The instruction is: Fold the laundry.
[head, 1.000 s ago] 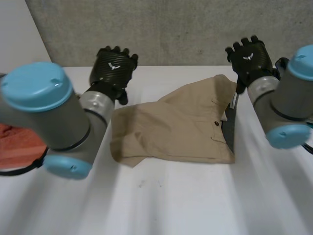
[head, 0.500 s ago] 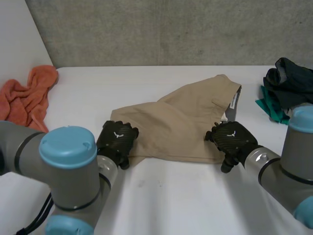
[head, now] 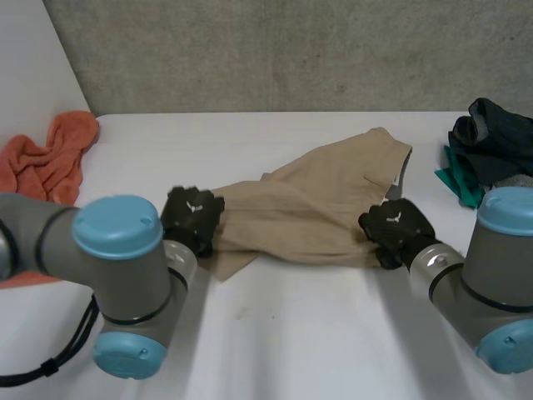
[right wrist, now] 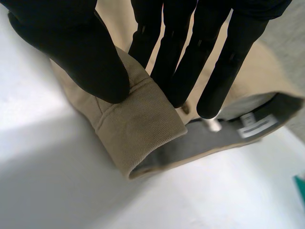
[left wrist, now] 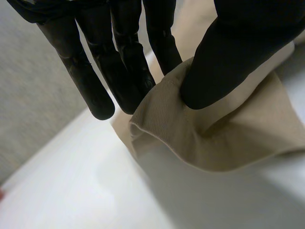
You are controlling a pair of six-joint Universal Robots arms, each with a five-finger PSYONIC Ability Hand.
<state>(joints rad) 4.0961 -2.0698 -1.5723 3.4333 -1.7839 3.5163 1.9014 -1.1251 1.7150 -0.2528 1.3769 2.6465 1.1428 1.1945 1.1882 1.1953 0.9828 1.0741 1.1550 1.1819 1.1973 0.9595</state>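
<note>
Tan shorts (head: 312,204) lie in the middle of the white table (head: 275,342), bunched along their near edge. My left hand (head: 191,218) is at the near left corner; in the left wrist view the thumb (left wrist: 224,62) presses the tan hem (left wrist: 200,133) against the fingers (left wrist: 128,71). At the near right corner, by the waistband, sits my right hand (head: 396,229). In the right wrist view its thumb (right wrist: 81,52) and fingers (right wrist: 190,52) pinch a fold of the tan cloth (right wrist: 138,129), whose grey lining (right wrist: 200,143) and label show.
An orange towel (head: 46,167) lies at the table's left edge. A dark green and teal pile of clothes (head: 491,146) sits at the far right. A grey wall runs behind the table.
Both hands came from the far side to the shorts' near edge and closed on it. The near edge has been pulled up and bunched toward the middle.
</note>
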